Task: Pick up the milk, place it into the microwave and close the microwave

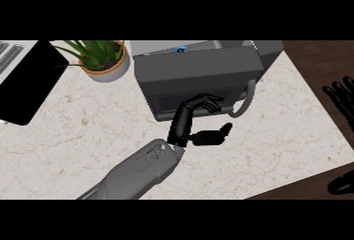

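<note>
At the back of the counter (83, 136), the microwave (200, 70) is sitting as a dark grey box with its front facing the robot. A small blue mark (180, 48) is showing on the lighter grey strip behind it, too small to read; no other writing can be made out.

The left hand (197, 105) is reaching up from the lower middle of the view. Its fingers are lying mostly straight with the tips bending against the microwave's dark front window, its thumb is sticking out to the right, and it is holding nothing. A curved grey handle (245, 101) is standing just right of those fingers. Whether the door is fully closed cannot be told.

The milk is not showing anywhere, so its place cannot be told.

Pale marbled counter is lying open to the left of and below the forearm. The counter's right edge is running diagonally against dark wood. A potted plant (104, 58) is standing left of the microwave, and a black panel (27, 84) is lying at the far left edge.

The right hand (342, 96) is resting at the right edge, fingers straight.
</note>
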You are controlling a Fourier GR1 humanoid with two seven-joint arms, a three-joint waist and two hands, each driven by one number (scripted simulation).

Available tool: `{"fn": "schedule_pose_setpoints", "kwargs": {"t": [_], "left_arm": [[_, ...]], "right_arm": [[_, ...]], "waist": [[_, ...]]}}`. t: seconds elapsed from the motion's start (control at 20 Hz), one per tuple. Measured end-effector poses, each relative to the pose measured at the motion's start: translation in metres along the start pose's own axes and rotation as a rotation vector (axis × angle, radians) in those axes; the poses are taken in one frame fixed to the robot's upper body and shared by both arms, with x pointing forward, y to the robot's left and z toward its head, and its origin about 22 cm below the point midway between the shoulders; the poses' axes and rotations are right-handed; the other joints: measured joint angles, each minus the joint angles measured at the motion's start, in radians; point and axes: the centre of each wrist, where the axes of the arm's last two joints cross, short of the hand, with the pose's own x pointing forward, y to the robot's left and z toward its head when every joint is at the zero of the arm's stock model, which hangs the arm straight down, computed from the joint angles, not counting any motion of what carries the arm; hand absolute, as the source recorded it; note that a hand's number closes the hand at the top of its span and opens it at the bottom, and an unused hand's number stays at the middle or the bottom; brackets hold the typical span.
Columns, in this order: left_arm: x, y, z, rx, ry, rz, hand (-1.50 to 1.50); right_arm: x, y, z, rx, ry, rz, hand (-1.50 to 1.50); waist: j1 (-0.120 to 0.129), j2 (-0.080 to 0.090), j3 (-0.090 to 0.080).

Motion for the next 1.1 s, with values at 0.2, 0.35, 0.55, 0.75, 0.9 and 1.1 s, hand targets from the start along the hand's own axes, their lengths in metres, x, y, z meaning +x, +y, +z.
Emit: {"fn": "schedule_pose_setpoints", "kwargs": {"t": [0.2, 0.35, 0.55, 0.75, 0.9, 1.1], "left_arm": [[0.005, 0.002, -0.012, 0.057, 0.034, -0.002, -1.50], [0.007, 0.000, -0.011, 0.088, 0.041, 0.022, -1.50], [0.011, -0.003, -0.011, 0.107, 0.038, 0.051, -1.50], [0.013, -0.004, -0.012, 0.125, 0.033, 0.072, -1.50], [0.014, -0.005, -0.013, 0.133, 0.030, 0.078, -1.50], [0.015, -0.006, -0.014, 0.136, 0.017, 0.089, -1.50]], "right_arm": [[0.031, -0.022, -0.018, 0.021, -0.045, 0.173, 1.50], [0.050, -0.034, -0.030, 0.033, -0.074, 0.291, 1.50], [0.064, -0.041, -0.041, 0.040, -0.101, 0.386, 1.50], [0.071, -0.045, -0.047, 0.045, -0.117, 0.434, 1.50], [0.074, -0.046, -0.051, 0.045, -0.129, 0.460, 1.50], [0.076, -0.049, -0.056, 0.042, -0.136, 0.478, 1.50]], "waist": [[-0.022, 0.006, 0.000], [-0.026, 0.010, 0.000], [-0.023, 0.021, 0.000], [-0.025, 0.029, 0.001], [-0.023, 0.033, 0.002], [-0.020, 0.039, 0.003]]}}
